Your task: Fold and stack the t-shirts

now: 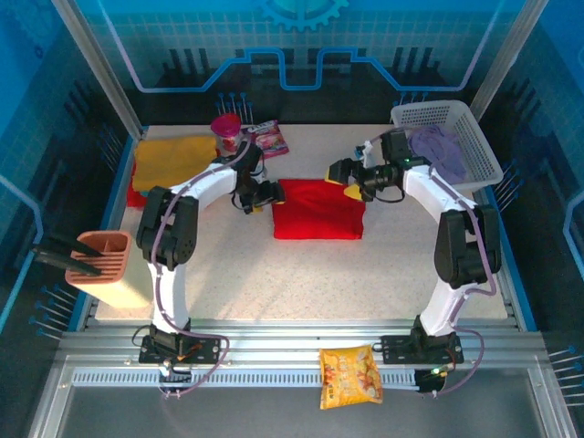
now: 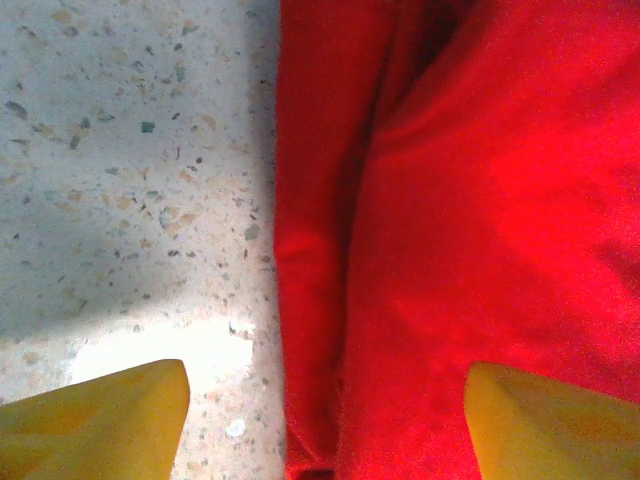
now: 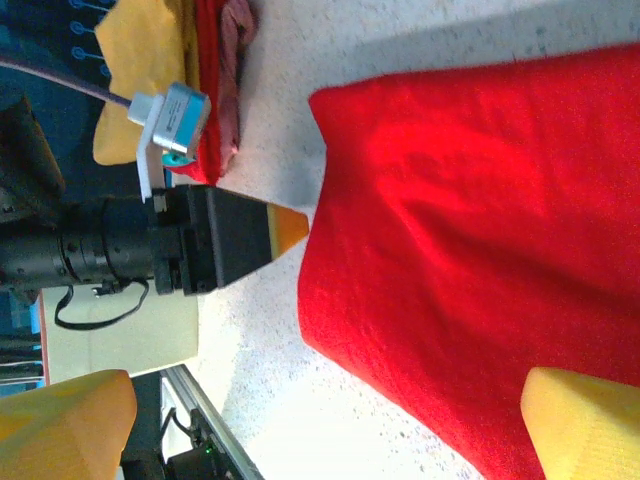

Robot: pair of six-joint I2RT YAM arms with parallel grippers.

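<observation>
A bright red t-shirt (image 1: pixel 319 222) lies folded into a rectangle in the middle of the table. My left gripper (image 1: pixel 265 196) hovers at its left edge. In the left wrist view its yellow fingertips (image 2: pixel 110 420) stand wide apart and open, and the red t-shirt's folded edge (image 2: pixel 320 300) runs between them, ungripped. My right gripper (image 1: pixel 351 178) is over the shirt's far right corner, open, and the red t-shirt (image 3: pixel 480 220) lies under it. A mustard yellow t-shirt (image 1: pixel 173 157) lies folded at the back left on another red one (image 1: pixel 137 196). A pale lilac t-shirt (image 1: pixel 438 151) sits in the basket.
The white lattice basket (image 1: pixel 474 137) stands at the back right. A pink jar (image 1: pixel 226 132) and a pink packet (image 1: pixel 271 139) sit at the back. An orange organiser (image 1: pixel 99 260) stands at the left edge. A snack bag (image 1: pixel 349 376) lies on the front rail.
</observation>
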